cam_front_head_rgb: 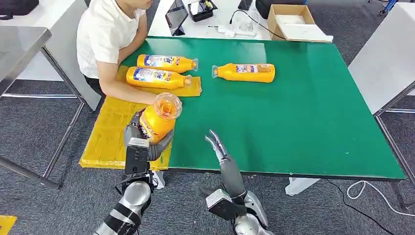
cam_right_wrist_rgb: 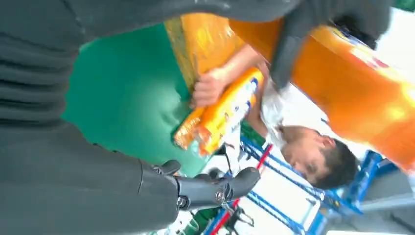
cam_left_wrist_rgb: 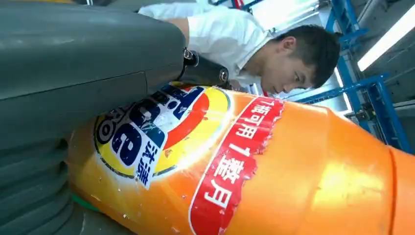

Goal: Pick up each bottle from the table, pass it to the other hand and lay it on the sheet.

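Left hand (cam_front_head_rgb: 139,142) fingers are wrapped round your orange plastic detergent bottle (cam_front_head_rgb: 157,120), right hand (cam_front_head_rgb: 218,147) fingers spread. Handover looks done; next lay it on the yellow sheet (cam_front_head_rgb: 105,137) just beyond them.

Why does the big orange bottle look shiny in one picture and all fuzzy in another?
Left wrist view: the held bottle sits very close, with a bright glare patch on its plastic. Right wrist view: smeared and soft, the person blurry. Head view: sharp, evenly lit.
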